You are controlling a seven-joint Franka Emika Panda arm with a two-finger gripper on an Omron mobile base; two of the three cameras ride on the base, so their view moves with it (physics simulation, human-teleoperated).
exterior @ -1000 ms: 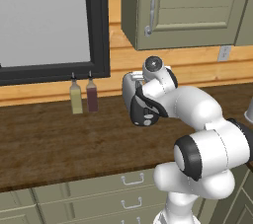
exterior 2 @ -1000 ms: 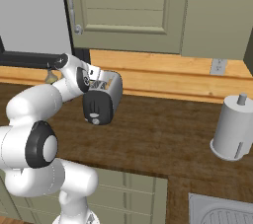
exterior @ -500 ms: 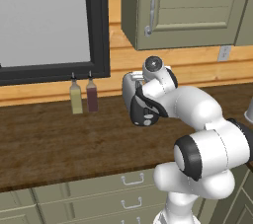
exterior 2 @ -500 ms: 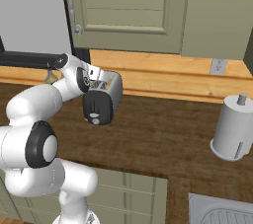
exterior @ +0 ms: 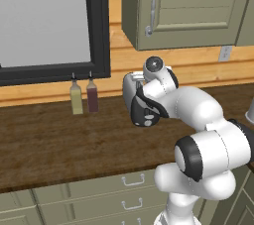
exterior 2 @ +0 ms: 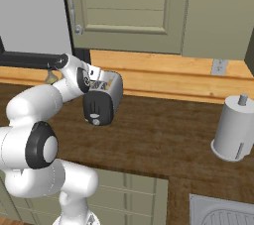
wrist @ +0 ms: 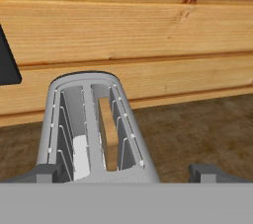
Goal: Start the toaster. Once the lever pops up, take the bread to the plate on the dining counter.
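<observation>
The white-silver toaster (exterior: 133,95) stands on the wood counter by the wall, its black end panel (exterior 2: 98,110) facing me. Seen from the hand, the toaster (wrist: 64,119) has two slots, and the tan bread (wrist: 106,134) stands sunk in the right one. My gripper (wrist: 126,173) hovers over the toaster's near end, open, its fingertips (wrist: 42,172) wide apart on either side and holding nothing. The lever is too small to tell from the other light marks on the end panel. The plate and the dining counter are out of view.
Two slim bottles (exterior: 75,97) (exterior: 92,95) stand left of the toaster under the black window frame (exterior: 99,26). A wall cabinet (exterior: 193,11) hangs overhead. To the right are a paper-towel holder (exterior 2: 233,132) and a sink corner (exterior 2: 223,214).
</observation>
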